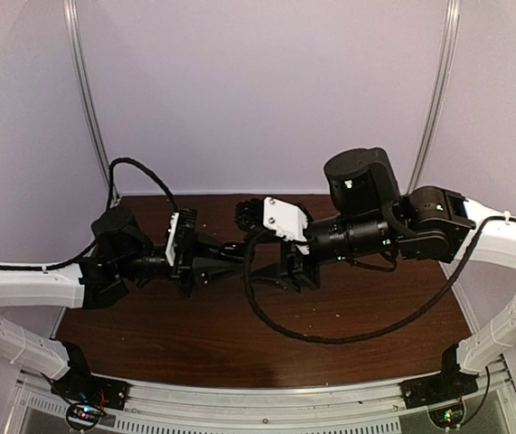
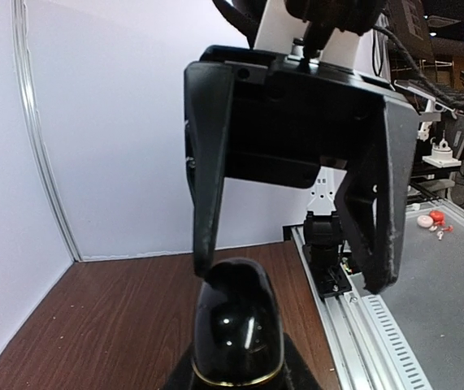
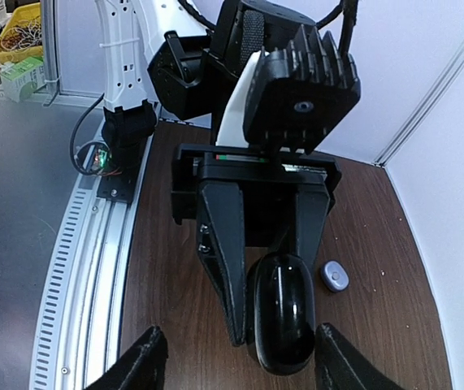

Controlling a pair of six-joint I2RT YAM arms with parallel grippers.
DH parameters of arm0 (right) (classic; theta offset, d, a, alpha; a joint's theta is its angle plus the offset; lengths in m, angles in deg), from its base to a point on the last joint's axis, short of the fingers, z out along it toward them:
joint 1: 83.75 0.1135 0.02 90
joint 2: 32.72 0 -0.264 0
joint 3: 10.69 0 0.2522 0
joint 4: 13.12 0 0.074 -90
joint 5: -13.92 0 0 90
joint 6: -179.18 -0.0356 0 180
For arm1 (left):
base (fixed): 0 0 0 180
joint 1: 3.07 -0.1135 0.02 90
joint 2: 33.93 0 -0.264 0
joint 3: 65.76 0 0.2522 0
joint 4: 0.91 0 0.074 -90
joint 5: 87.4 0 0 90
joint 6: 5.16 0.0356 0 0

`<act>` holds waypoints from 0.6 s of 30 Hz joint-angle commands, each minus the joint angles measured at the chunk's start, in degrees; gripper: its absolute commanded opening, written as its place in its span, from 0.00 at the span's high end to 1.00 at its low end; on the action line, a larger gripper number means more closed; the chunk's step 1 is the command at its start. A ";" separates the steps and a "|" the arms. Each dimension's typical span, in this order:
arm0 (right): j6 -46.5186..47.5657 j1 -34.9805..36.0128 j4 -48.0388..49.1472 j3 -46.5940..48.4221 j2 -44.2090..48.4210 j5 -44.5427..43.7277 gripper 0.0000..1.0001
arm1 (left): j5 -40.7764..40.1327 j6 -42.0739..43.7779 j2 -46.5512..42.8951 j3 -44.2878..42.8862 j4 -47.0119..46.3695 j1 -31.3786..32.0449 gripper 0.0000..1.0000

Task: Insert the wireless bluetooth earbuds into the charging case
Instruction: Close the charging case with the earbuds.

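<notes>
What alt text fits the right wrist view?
The left gripper clamps a glossy black charging case over the brown table. A pale lavender earbud lies on the table beside it; the right gripper, open, frames the bottom edge.

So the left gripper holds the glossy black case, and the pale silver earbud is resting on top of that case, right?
No. The left gripper holds the glossy black case, but the pale silver earbud lies on the wooden table, not on the case. The right wrist view shows this.
</notes>
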 commanded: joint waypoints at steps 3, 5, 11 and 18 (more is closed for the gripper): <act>1.26 2.43 -5.10 0.64 2.32 -1.35 0.40 | -3.63 -5.69 -1.20 -0.09 -7.24 -3.05 1.00; 0.92 2.41 -1.25 -1.43 4.42 -4.94 0.35 | -5.18 -7.56 -1.14 -0.31 -6.59 -3.20 1.00; -0.42 1.30 9.66 -9.31 9.81 -14.66 0.23 | -9.34 -16.54 -0.10 -2.47 -1.81 -5.33 1.00; -4.52 -0.92 16.83 -15.31 13.03 -19.49 0.07 | -16.28 -21.33 1.38 -2.38 6.06 -8.05 1.00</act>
